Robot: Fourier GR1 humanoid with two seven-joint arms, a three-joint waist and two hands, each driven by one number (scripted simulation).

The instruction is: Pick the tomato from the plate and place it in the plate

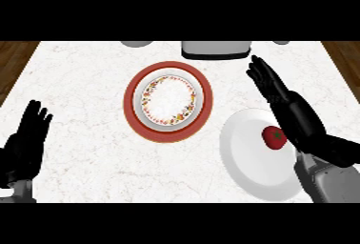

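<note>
- The counter (84, 143) is pale, marble-like stone with faint veins; dark wood floor shows past its left and right edges.
- Near the front left edge, the left hand (25, 138) rests open, its black fingers straight and pointing away, touching nothing.
- Near the front right corner lies a plain white plate (246, 162), smooth and round. The tomato (274, 137), small, red and round with a green stem spot, sits on the right part of this plate.
- The right hand (285, 102) stretches from its grey forearm over the white plate's right rim, just right of the tomato. Its fingers are straight and spread, reaching past the plate's far edge; they hold nothing, and I cannot tell whether the palm touches the tomato.
- Toward the counter's middle lies a second plate (169, 101), with a broad red rim, a white centre and a ring of small floral marks. It holds nothing.
- At the far edge stand a grey boxy appliance (216, 49) and, left of it, a grey rounded thing (136, 43), cut off.
</note>
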